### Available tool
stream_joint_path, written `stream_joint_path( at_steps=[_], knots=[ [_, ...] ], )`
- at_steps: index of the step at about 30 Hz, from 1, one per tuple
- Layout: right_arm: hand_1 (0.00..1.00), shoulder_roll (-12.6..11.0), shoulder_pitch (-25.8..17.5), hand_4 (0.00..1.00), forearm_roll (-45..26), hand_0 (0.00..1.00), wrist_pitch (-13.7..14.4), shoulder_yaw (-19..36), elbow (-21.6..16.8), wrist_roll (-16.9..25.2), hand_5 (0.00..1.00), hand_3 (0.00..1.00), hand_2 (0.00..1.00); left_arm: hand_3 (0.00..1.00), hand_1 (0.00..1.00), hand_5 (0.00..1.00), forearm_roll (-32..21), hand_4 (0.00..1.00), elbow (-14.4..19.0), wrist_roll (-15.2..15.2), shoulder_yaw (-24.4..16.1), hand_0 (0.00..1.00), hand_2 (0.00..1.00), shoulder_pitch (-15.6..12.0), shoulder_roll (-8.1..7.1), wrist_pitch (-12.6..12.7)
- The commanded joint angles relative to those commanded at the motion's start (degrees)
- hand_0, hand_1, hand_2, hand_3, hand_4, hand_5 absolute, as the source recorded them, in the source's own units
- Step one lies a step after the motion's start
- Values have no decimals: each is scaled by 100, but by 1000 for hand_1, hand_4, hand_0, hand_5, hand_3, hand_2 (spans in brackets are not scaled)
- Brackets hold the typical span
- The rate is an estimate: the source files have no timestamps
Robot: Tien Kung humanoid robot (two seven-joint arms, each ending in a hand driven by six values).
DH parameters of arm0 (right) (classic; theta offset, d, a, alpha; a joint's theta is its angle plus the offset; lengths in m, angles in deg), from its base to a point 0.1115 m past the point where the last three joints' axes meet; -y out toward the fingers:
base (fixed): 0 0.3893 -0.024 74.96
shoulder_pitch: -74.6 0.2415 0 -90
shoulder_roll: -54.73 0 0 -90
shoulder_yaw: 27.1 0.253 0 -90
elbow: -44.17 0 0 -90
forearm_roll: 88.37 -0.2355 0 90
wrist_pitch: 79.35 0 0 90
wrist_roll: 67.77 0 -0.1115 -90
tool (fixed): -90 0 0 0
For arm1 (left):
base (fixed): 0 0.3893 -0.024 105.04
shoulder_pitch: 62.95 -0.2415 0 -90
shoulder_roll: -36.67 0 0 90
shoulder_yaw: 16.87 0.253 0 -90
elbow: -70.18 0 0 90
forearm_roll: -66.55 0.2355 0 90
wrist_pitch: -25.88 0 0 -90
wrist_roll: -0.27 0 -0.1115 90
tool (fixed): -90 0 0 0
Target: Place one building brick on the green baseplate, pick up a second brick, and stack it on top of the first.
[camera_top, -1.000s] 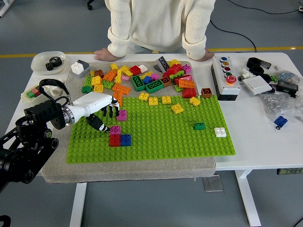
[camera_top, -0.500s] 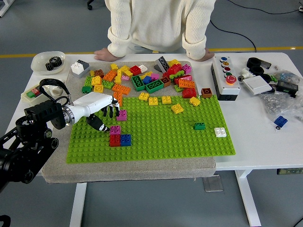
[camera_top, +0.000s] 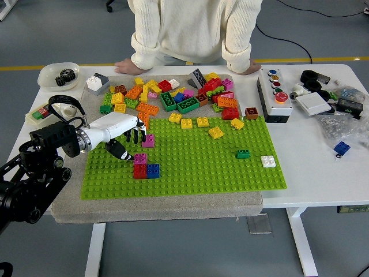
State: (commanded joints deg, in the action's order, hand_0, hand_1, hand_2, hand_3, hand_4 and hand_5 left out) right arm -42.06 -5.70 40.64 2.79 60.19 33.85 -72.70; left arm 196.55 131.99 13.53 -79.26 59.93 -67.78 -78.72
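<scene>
The green baseplate (camera_top: 190, 158) lies on a grey mat in the middle of the table. My left hand (camera_top: 130, 141) hovers over its left part, fingers spread and holding nothing. A pink brick (camera_top: 149, 140) sits on the plate just right of my fingertips (camera_top: 136, 136). Below my thumb a pink brick (camera_top: 140, 158) stands right behind a red brick (camera_top: 140, 171), with a blue brick (camera_top: 153, 170) beside the red one. Several yellow bricks (camera_top: 202, 122), a small green brick (camera_top: 243, 153) and a white brick (camera_top: 268, 161) also sit on the plate. My right hand is out of view.
A heap of loose bricks (camera_top: 173, 95) lies behind the plate. A person stands at the far side with both hands (camera_top: 124, 64) resting on the table. A button box (camera_top: 275, 92) and small parts (camera_top: 340, 109) lie at the right, a bowl of gears (camera_top: 59, 76) at the back left.
</scene>
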Motion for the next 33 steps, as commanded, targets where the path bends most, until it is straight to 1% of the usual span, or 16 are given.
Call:
stream_joint_path(
  at_steps=[15, 25, 28, 29, 30, 33],
  knots=[
    [642, 1, -3, 829, 9, 740, 0, 5, 0, 0, 415, 594, 714, 498, 382, 2, 0, 998, -14, -13, -4, 419, 441, 6, 11, -15],
    [642, -2, -1, 828, 11, 740, 1, 17, 0, 1, 415, 593, 715, 498, 382, 2, 0, 998, -30, -45, -336, 416, 441, 65, -50, 61],
    [642, -3, -1, 828, 3, 740, 2, 13, 0, 4, 415, 593, 715, 498, 382, 2, 0, 998, 50, -58, -447, 416, 441, 50, -92, -8],
    [643, -4, -3, 828, 7, 740, 1, 17, 0, 2, 415, 593, 715, 506, 386, 2, 0, 998, 101, -72, -482, 416, 445, 33, -116, -96],
    [643, -4, -4, 828, 8, 740, 1, 19, 0, 2, 415, 593, 715, 506, 386, 2, 0, 998, 113, -76, -491, 416, 445, 28, -122, -117],
    [643, -4, -12, 828, 21, 740, -1, 25, 0, -1, 415, 593, 715, 506, 386, 2, 0, 998, 299, -138, -582, 416, 445, -79, -189, -435]
  ],
)
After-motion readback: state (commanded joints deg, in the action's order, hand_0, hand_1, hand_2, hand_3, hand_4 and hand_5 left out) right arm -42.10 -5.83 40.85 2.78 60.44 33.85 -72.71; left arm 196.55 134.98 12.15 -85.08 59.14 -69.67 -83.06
